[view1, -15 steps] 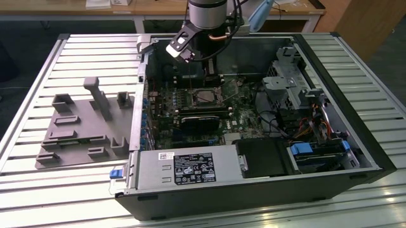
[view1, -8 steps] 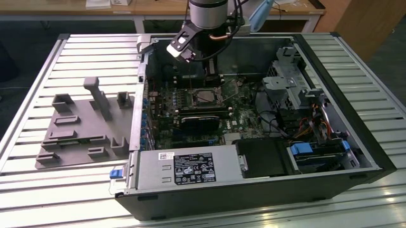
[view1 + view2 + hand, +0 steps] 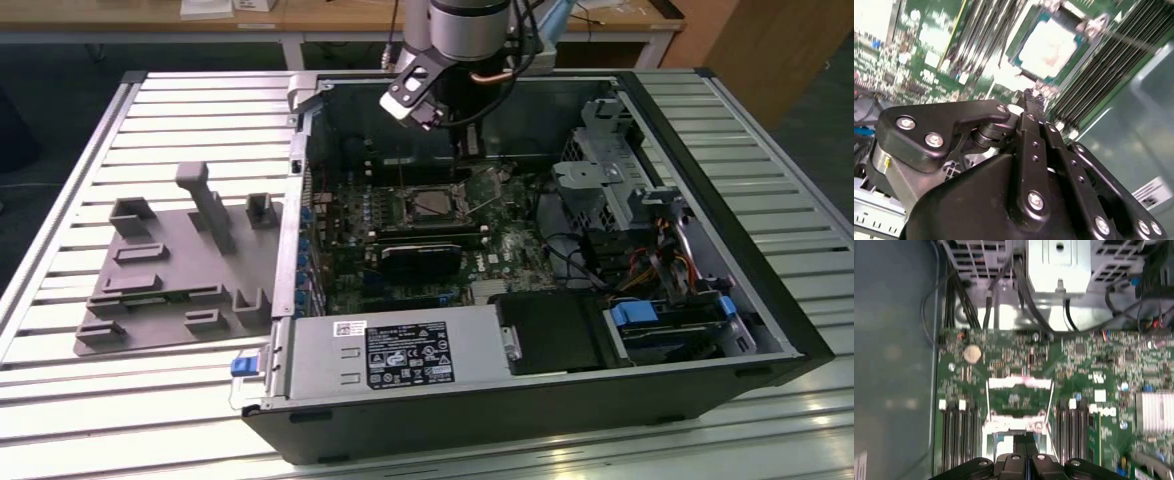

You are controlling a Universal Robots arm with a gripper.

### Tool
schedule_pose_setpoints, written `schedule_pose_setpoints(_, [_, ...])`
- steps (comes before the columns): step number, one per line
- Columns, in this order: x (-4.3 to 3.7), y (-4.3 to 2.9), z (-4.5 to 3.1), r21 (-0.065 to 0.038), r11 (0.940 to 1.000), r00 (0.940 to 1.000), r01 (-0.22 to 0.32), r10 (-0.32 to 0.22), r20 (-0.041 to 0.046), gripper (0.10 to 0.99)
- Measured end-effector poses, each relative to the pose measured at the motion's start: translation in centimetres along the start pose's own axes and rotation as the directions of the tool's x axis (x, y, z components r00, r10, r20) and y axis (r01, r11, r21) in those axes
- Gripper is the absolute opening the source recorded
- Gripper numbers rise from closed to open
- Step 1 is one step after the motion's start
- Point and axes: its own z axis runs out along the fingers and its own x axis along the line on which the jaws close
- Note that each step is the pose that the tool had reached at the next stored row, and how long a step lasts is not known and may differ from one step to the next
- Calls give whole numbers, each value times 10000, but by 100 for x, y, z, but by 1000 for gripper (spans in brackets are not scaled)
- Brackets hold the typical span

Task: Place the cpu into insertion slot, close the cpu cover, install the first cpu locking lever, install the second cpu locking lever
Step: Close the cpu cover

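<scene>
The cpu (image 3: 431, 204) lies flat with its dull silver top up in the insertion slot (image 3: 402, 205) on the green board; the second wrist view has the cpu (image 3: 1050, 46) just beyond my fingertips. My gripper (image 3: 470, 152) hangs inside the case a little above and behind the slot, fingers pressed together with nothing between them. In the first wrist view the cpu cover (image 3: 1019, 383), a silver frame, stands ahead of the gripper (image 3: 1025, 438), green board visible through its window. A thin metal lever (image 3: 1134, 41) runs beside the slot.
Long black memory slots (image 3: 959, 430) flank the socket on both sides. A black card (image 3: 420, 257) sits in front of it, with the power supply (image 3: 387, 352) at the case front and drive bays with cables (image 3: 627, 200) on the exterior view's right. A grey fixture (image 3: 174, 270) lies outside.
</scene>
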Motion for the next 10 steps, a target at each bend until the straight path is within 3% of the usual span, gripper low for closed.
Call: schedule_pose_setpoints(10, [4, 344, 27, 15, 10000, 10000, 2, -2, 0, 102])
